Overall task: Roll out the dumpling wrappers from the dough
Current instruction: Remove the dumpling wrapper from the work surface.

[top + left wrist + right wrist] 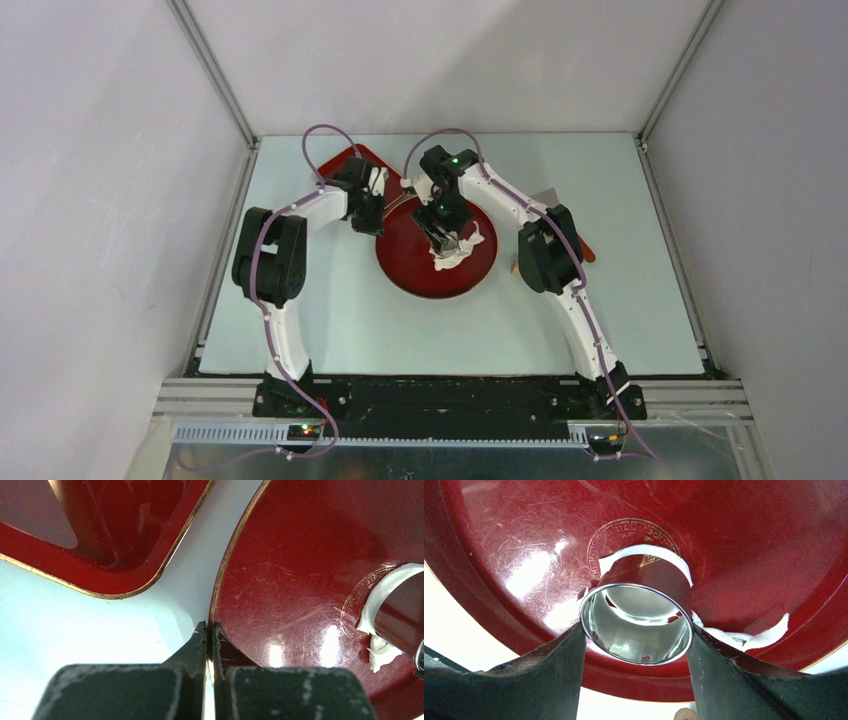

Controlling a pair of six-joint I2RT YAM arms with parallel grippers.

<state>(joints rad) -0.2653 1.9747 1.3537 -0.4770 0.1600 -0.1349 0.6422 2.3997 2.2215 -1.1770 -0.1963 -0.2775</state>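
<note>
Red round plate (pixel 310 580) at the middle of the table (pixel 300 330): the left gripper (pixel 207 632) is pinched closed on its left rim. Rightward, the right gripper (pixel 636 630), jaws part-spread, clasps a steel ring cutter (pixel 624 645) standing amid ragged white dough (pixel 644 550); dumpling wrappers inside it cannot be told.

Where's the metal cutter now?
The metal cutter sits in the right gripper, on white dough near the centre of the red plate, mid-table in the top view.

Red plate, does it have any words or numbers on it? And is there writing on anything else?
None: no words, numbers or labels can be read in any view.
The gold ring in the middle of the round red plate is a pattern, not letters.
The metal cup and the square red tray are plain.
</note>
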